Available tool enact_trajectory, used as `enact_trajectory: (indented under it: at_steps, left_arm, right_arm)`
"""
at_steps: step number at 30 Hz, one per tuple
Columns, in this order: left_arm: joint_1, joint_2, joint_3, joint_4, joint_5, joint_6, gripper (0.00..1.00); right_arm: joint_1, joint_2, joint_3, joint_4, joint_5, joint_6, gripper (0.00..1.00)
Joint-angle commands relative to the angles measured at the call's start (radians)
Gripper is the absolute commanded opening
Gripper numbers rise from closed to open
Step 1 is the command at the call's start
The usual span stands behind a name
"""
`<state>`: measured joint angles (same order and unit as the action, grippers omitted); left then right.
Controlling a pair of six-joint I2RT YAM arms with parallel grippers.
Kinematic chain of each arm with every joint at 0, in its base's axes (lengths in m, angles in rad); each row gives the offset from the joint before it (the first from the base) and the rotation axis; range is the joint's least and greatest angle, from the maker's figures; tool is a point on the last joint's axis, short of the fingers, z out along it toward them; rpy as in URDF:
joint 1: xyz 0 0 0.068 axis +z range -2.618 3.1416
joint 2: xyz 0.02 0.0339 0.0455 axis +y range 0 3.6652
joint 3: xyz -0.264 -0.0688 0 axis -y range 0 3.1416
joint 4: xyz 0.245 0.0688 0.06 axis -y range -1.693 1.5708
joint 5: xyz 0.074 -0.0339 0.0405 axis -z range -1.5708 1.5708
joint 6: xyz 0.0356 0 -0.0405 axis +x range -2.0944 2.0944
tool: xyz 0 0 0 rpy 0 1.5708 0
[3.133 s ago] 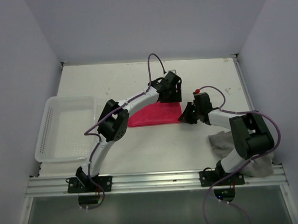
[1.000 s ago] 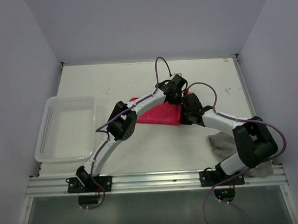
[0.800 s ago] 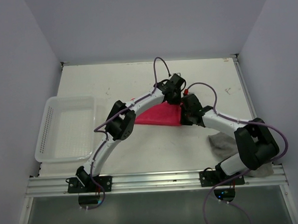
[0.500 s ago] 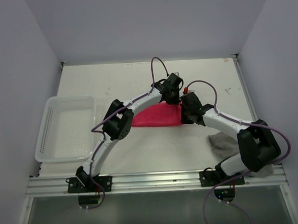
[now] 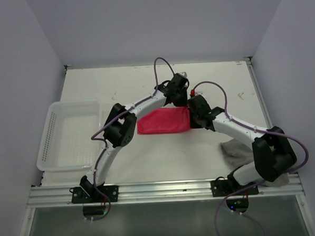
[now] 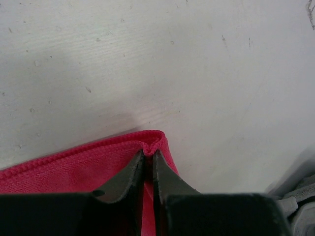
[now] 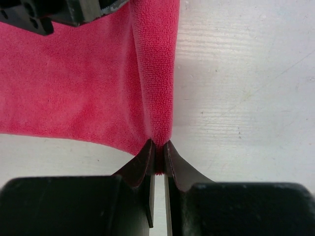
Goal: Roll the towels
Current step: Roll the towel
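The pink-red towel [image 5: 163, 121] lies folded in a rectangle at the table's middle. My left gripper [image 6: 148, 153] is shut on its far right corner, the hem of the pink-red towel [image 6: 98, 162] bunched between the jaws. My right gripper [image 7: 159, 144] is shut on the near right corner, and the pink-red towel [image 7: 74, 83] spreads away to the left of it. From above, the left gripper [image 5: 180, 95] and right gripper [image 5: 192, 116] sit close together at the towel's right edge. The grey-taupe towel [image 5: 234, 149] lies crumpled beside the right arm.
A white perforated basket [image 5: 54, 135] stands at the left of the table [image 5: 113, 83]. The enclosure's walls close in on the left, right and back. A metal rail [image 5: 161, 189] with both arm bases runs along the near edge.
The right gripper has lifted the towel's near right corner a little. The towel is still a folded rectangle. The left jaws have closed on the towel.
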<state>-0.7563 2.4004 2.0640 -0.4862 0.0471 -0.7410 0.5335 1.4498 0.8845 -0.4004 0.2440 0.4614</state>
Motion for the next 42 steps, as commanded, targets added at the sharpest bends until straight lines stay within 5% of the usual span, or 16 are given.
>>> enact_trajectory:
  at_steps: [1, 18, 42]
  left_arm:
    - [0.021, -0.084, -0.033, 0.078, 0.013, 0.008, 0.12]
    - [0.057, -0.196, -0.258, 0.230, 0.056, 0.014, 0.12]
    - [0.069, -0.207, -0.373, 0.316, 0.082, 0.061, 0.12]
  right_arm:
    - [0.023, -0.011, 0.050, -0.058, 0.060, -0.032, 0.00]
    - [0.144, 0.093, 0.133, -0.101, 0.189, -0.037, 0.00]
    - [0.154, 0.187, 0.107, 0.040, 0.029, 0.040, 0.02]
